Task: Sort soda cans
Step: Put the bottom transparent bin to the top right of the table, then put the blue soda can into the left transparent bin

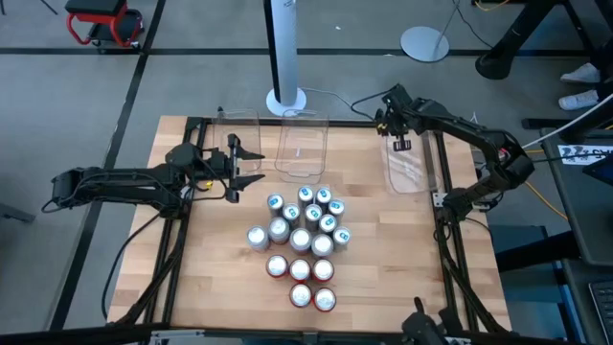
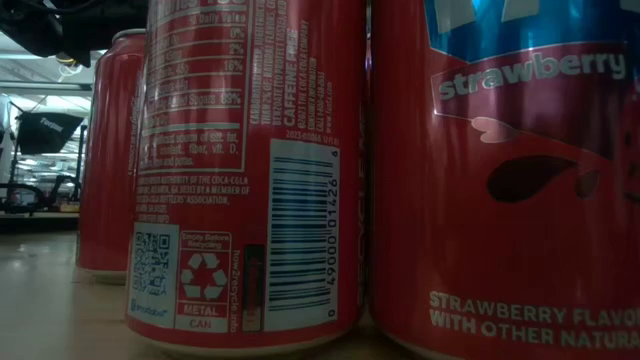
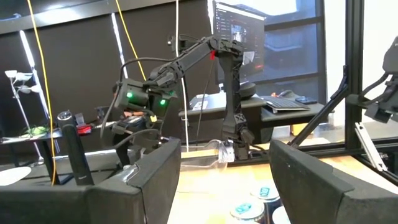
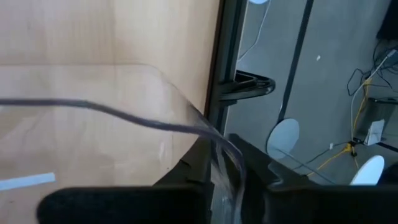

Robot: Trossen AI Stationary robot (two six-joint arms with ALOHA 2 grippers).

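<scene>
1. Left gripper (image 1: pixel 247 166): you find it at the table's left, fingers spread, holding nothing, beside the left clear tub (image 1: pixel 239 126).
2. Middle clear tub (image 1: pixel 304 144): no can shows in it.
3. Soda cans (image 1: pixel 303 245): all bunched together mid-table, teal-blue ones toward the tubs, silver ones in the middle, red ones (image 2: pixel 250 170) nearest the front edge.
4. Right clear tub (image 1: pixel 406 165): you see the right gripper (image 1: pixel 398 141) at its far rim (image 4: pixel 205 127), fingers pinched on that rim.

Progress, by your count: sorting looks barely begun; every can remains.
</scene>
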